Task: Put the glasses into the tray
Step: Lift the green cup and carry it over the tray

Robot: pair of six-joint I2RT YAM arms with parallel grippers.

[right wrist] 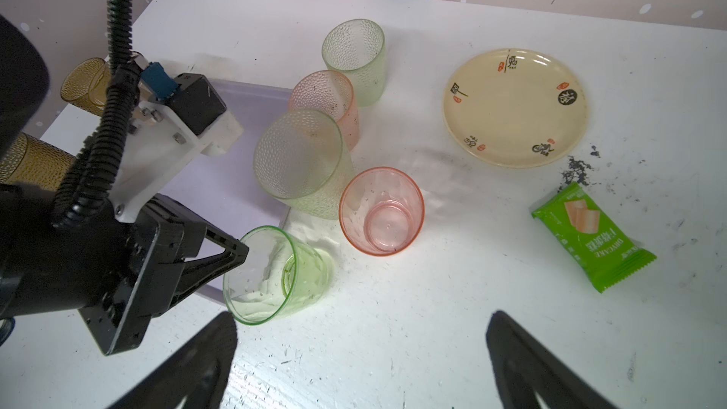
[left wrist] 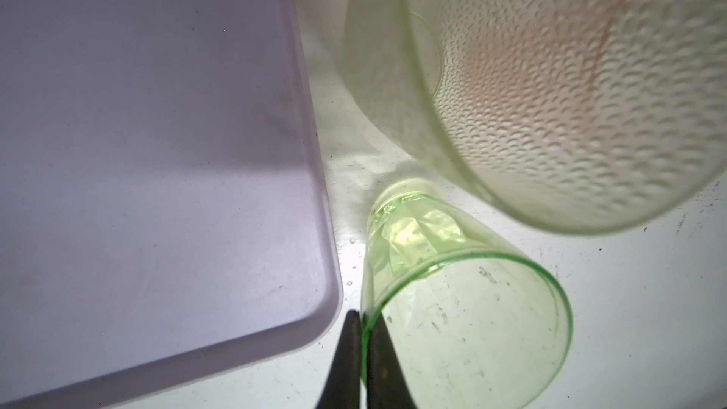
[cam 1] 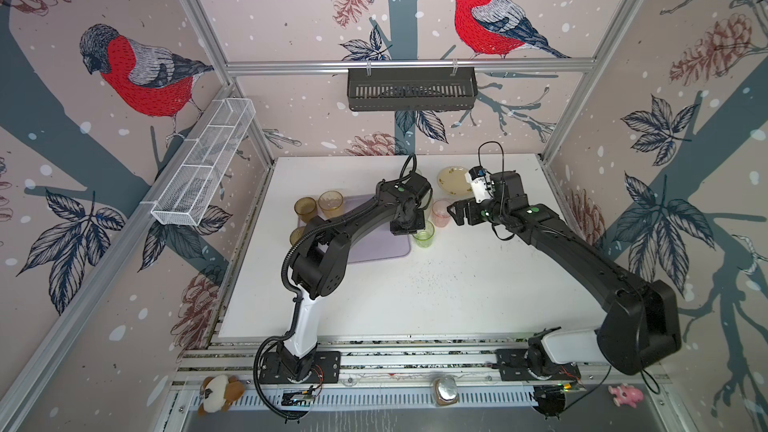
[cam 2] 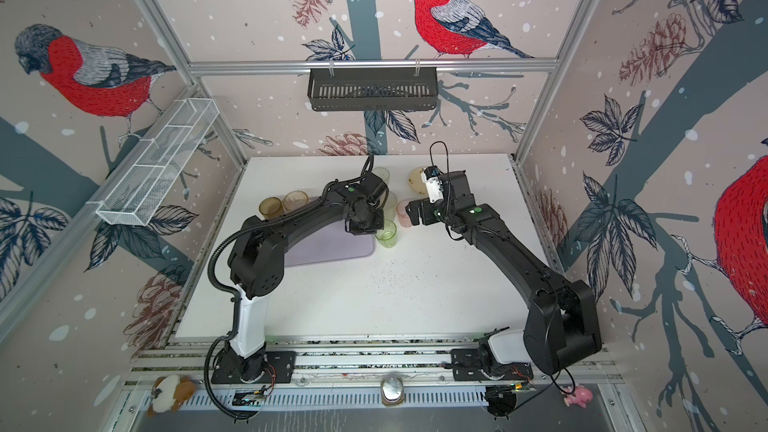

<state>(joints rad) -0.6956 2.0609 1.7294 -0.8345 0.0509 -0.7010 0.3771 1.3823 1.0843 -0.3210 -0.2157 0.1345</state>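
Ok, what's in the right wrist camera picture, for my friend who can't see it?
The left tool pinches the rim of a green glass beside a lilac tray. A pink glass and a pale glass stand close by, with a cream plate and a green snack packet farther off. The right tool hangs open near the camera.

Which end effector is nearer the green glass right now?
Left. The left end effector is shut on the rim of the green glass, one finger inside and one outside. The right end effector is open and apart from it, on the side away from the tray.
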